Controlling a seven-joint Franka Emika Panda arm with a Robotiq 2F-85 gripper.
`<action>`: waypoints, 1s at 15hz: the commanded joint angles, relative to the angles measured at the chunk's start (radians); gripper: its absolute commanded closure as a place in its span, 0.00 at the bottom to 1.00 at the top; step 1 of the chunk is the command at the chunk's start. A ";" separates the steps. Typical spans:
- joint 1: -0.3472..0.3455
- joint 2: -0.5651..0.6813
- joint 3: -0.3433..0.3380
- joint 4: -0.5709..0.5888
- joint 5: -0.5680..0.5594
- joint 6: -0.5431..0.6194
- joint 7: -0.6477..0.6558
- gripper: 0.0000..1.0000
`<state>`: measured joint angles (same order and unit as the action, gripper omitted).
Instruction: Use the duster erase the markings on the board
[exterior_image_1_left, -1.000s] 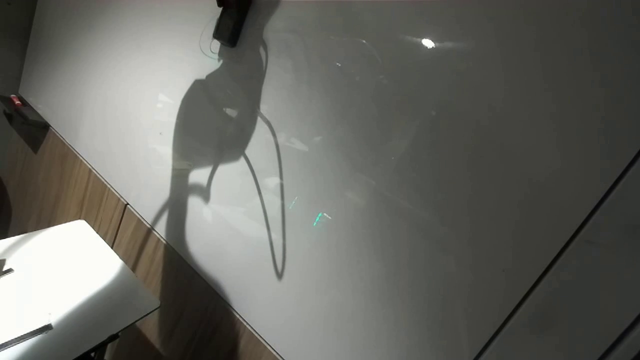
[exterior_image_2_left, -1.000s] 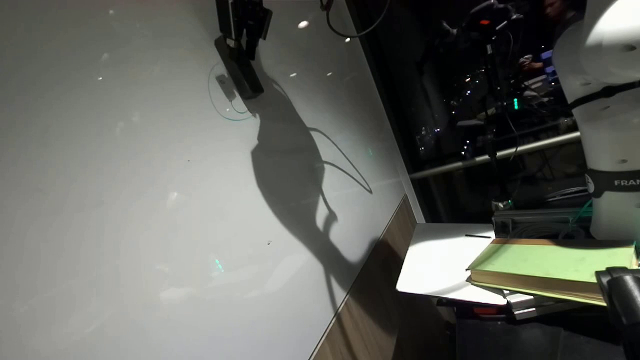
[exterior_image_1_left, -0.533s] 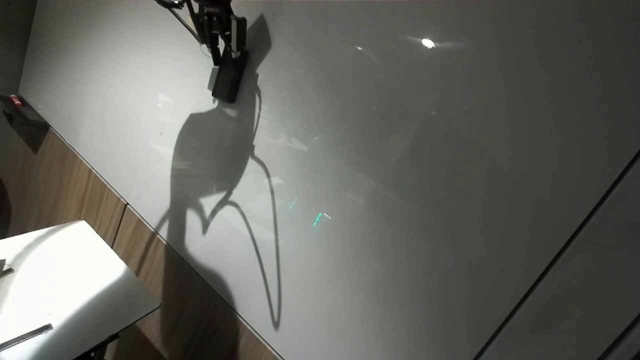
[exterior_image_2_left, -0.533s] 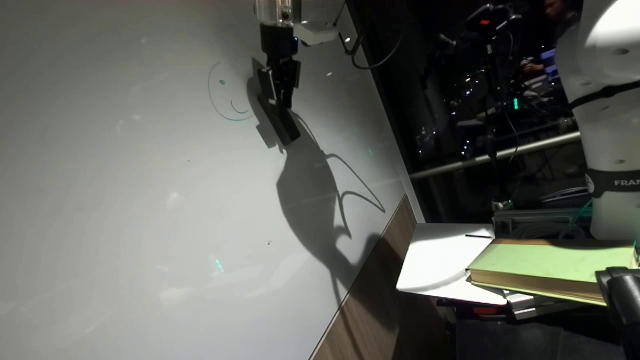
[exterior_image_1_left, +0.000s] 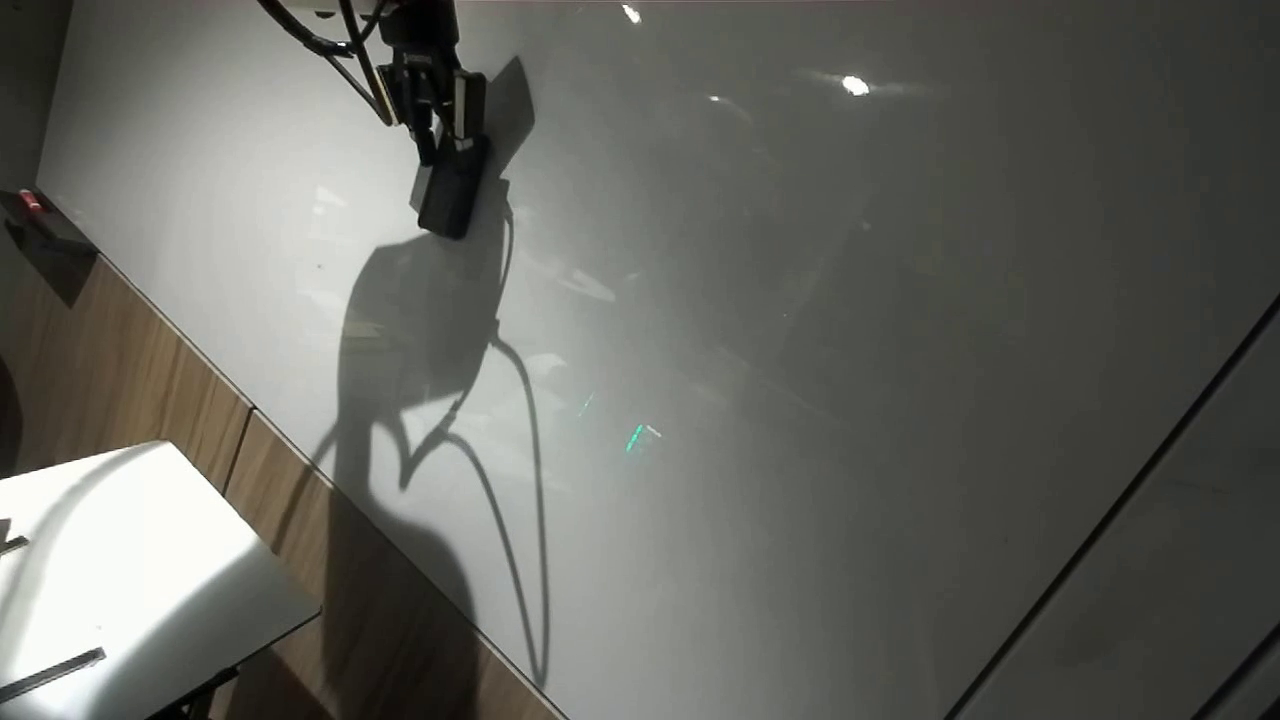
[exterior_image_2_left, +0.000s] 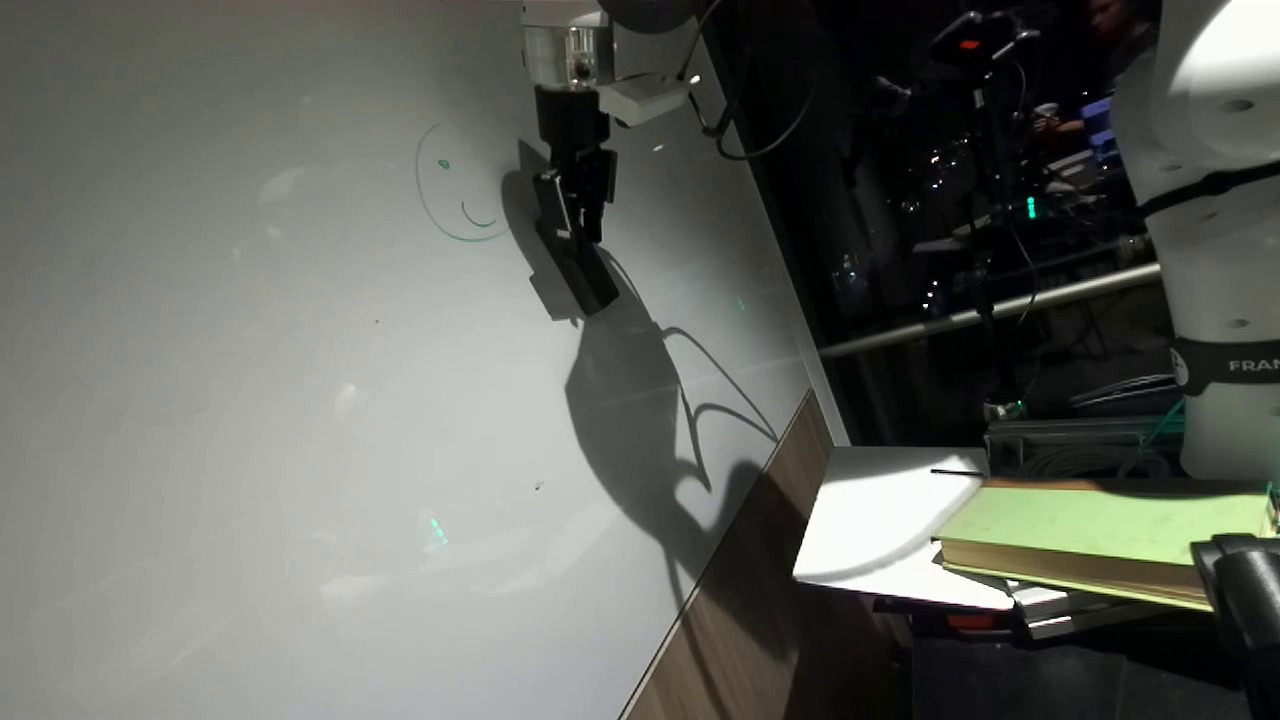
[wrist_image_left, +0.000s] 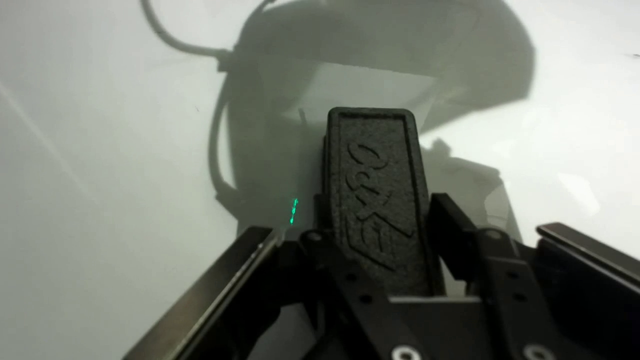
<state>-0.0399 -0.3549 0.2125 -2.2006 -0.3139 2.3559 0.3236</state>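
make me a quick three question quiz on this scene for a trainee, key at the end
1. Fill in: the black robot gripper holds a ____.
2. True or false: thin curved teal pen markings show on the large glossy grey-white board.
3. Choose: in an exterior view, the thick pale-green book appears in the picture's A) upper left, B) lower left, C) lower right.

Key: 1. black oblong duster. 2. True. 3. C.

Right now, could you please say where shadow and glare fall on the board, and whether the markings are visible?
In both exterior views, a shadow crosses the board; in an exterior view, the markings lie mostly outside it, faint but visible; in an exterior view, bright glare spots sit high, green glints lower; in the wrist view, shadow flanks the duster.
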 joint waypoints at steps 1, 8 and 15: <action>0.031 0.009 0.030 0.055 -0.006 0.026 0.049 0.73; 0.094 0.035 0.142 0.176 -0.020 0.006 0.121 0.73; 0.121 0.061 0.195 0.241 -0.052 0.025 0.118 0.73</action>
<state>0.0825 -0.3213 0.4113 -1.9923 -0.3228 2.3581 0.4348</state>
